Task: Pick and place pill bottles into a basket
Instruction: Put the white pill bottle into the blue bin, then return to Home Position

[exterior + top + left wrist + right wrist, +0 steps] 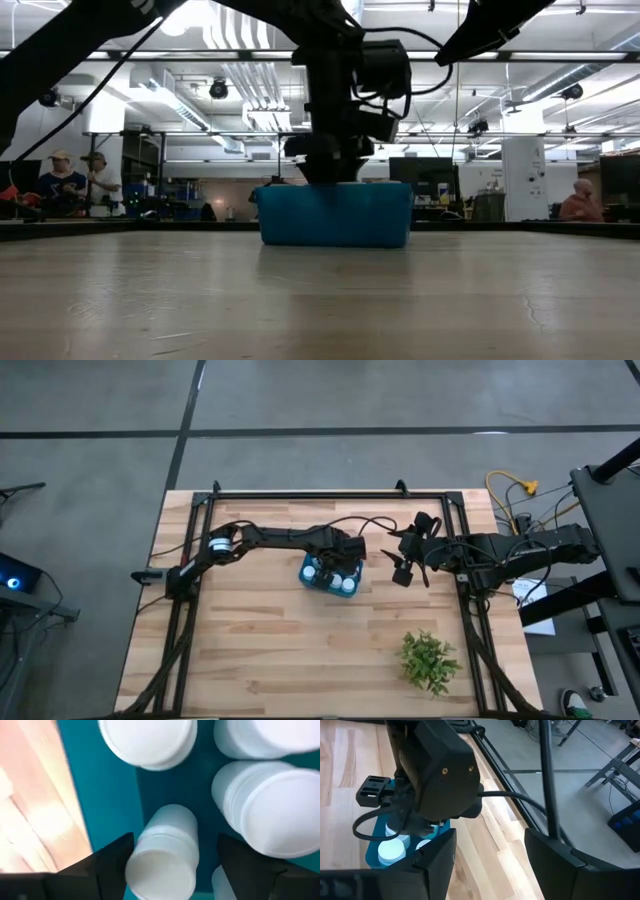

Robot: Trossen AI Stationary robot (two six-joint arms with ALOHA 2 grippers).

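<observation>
Left tool point(172, 865) inside basket point(331, 574), fingers spread wide either side of pill bottle point(165, 855), clear of it. Other pill bottles in basket too. Likely light, rigid, smooth plastic; grip body below cap. Right tool point(407, 563) beside basket, open, empty.

Teal-blue basket point(331, 576) sitting near table centre, slightly toward 12 o'clock, rectangular, rounded corners, upright on wood. White pill bottles point(337, 580) standing inside, round caps showing from above, crowding close together. One bottle point(165, 855) upright like its neighbours, against teal floor. Exact bottle count hidden under arm.
</observation>
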